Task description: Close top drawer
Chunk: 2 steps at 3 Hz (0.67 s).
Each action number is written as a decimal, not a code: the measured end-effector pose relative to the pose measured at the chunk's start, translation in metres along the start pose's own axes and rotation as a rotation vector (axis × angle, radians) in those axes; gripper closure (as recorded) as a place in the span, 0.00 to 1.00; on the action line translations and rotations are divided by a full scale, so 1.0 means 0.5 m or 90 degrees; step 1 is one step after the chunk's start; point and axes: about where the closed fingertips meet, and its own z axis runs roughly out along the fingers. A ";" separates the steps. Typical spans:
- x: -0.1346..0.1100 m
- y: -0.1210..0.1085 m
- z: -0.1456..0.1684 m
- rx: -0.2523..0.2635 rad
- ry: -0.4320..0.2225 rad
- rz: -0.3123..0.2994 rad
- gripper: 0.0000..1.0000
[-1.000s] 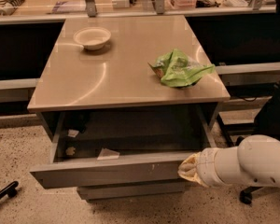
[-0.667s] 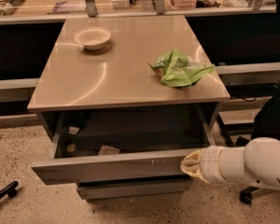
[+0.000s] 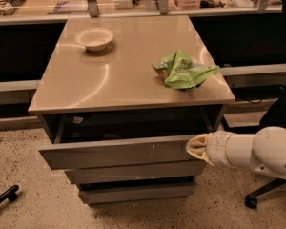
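Observation:
The top drawer (image 3: 119, 151) is a wide grey metal front with small pale scratches right of centre. It stands out only a little from the cabinet under the tabletop, and a dark gap shows above it. My gripper (image 3: 194, 147) comes in from the right on a white arm. Its tip touches the right end of the drawer front.
Two narrower grey drawer fronts (image 3: 133, 171) sit below the top one. On the tabletop (image 3: 109, 75) stand a white bowl (image 3: 94, 37) at the back left and a green bag (image 3: 183, 70) at the right. A chair base (image 3: 264, 192) is on the floor at right, a black object (image 3: 4, 196) at left.
The top drawer has slid back into the cabinet and its inside is now almost hidden. My gripper has moved toward the cabinet with the drawer front, staying against its right end.

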 end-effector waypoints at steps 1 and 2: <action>0.004 0.010 0.014 0.004 -0.004 -0.008 1.00; 0.013 0.014 0.043 0.010 -0.014 -0.014 1.00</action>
